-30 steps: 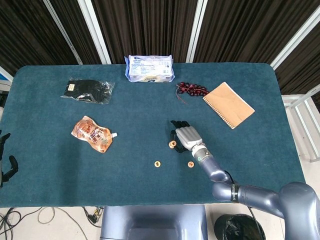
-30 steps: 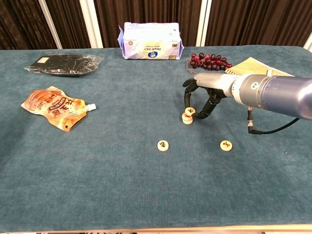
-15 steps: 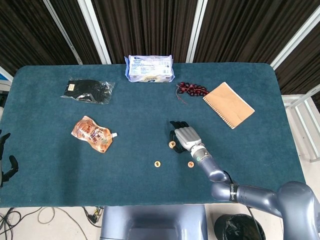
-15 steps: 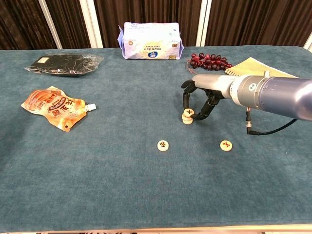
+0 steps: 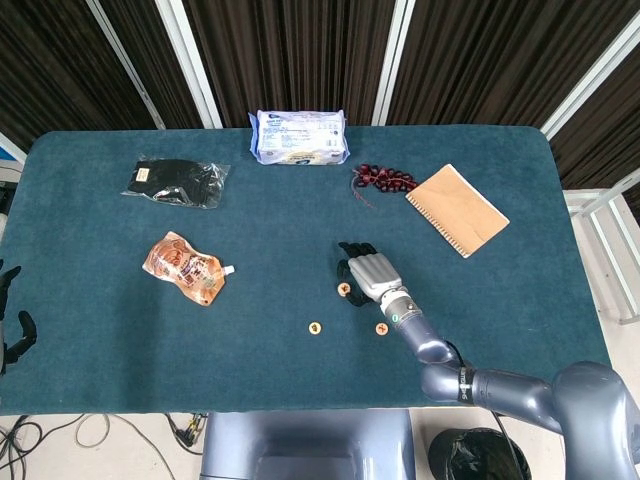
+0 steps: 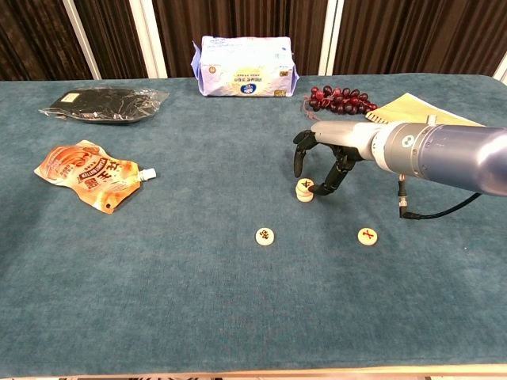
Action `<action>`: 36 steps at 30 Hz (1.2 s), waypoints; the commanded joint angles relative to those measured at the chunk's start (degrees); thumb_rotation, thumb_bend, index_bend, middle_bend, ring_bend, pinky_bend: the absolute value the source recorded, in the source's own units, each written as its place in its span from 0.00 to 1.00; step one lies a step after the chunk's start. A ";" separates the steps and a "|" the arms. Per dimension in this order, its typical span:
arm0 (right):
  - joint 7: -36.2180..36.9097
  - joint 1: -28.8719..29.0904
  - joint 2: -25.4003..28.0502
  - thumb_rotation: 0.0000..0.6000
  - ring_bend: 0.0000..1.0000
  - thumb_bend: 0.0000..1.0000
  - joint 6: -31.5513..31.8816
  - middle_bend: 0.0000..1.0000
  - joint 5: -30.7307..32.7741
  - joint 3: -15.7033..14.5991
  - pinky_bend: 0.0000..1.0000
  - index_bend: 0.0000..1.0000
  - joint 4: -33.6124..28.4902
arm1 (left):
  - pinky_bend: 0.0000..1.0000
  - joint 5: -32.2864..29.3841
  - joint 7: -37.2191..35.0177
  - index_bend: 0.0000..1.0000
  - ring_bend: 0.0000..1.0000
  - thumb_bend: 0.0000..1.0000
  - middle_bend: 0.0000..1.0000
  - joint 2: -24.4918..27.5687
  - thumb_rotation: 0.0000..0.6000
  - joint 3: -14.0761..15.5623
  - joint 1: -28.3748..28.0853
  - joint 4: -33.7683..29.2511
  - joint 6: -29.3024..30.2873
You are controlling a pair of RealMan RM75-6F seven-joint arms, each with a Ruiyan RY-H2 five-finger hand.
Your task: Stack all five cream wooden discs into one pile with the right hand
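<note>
Right hand [image 6: 321,162] lowered, fingers spread, empty, around disc pile [image 6: 304,189]; two single discs [image 6: 265,236] [image 6: 366,236] toward tabletop's near edge.

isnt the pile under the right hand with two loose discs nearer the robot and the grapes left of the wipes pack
Not quite. The grapes lie right of the wipes pack, beside the notebook, as the chest view shows. The rest holds: the pile sits under the right hand, and two loose discs lie nearer the robot.
</note>
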 commanded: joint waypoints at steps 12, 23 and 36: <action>0.36 0.14 -0.51 1.00 0.00 0.43 0.25 0.00 0.03 0.09 0.00 0.40 0.40 | 0.00 -0.02 -0.01 0.14 0.00 0.62 0.00 0.01 1.00 -0.02 0.00 0.06 0.03; 0.90 -2.31 5.92 1.00 0.00 0.43 4.91 0.00 -2.79 0.75 0.00 0.36 -7.63 | 0.00 0.07 -0.12 0.14 0.00 0.62 0.00 0.12 1.00 0.03 0.02 0.23 0.04; 3.40 -13.76 20.90 1.00 0.00 0.43 16.53 0.00 -16.12 -5.71 0.00 0.35 -28.04 | 0.00 0.09 0.55 0.14 0.00 0.62 0.00 -0.16 1.00 0.16 0.06 0.12 0.20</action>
